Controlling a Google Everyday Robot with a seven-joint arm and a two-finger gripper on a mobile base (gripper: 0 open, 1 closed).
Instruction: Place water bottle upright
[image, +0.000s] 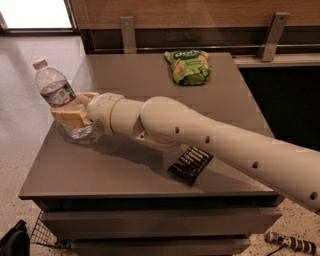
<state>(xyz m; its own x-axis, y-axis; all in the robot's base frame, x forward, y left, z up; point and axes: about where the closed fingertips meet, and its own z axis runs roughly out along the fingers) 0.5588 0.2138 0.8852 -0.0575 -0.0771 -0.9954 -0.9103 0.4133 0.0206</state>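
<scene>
At the left edge of the counter (135, 80) the hand (75, 106) grips the water bottle (56, 87). Open surface lies behind it, with a green bag (189, 66) at the back and a dark packet (190, 164) near the front.

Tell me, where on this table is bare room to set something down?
Bare table lies at the back between the water bottle and the green snack bag, and along the front left edge, left of the dark packet. The left edge is crowded: the tool grips the bottle there, and the arm crosses the middle.
</scene>
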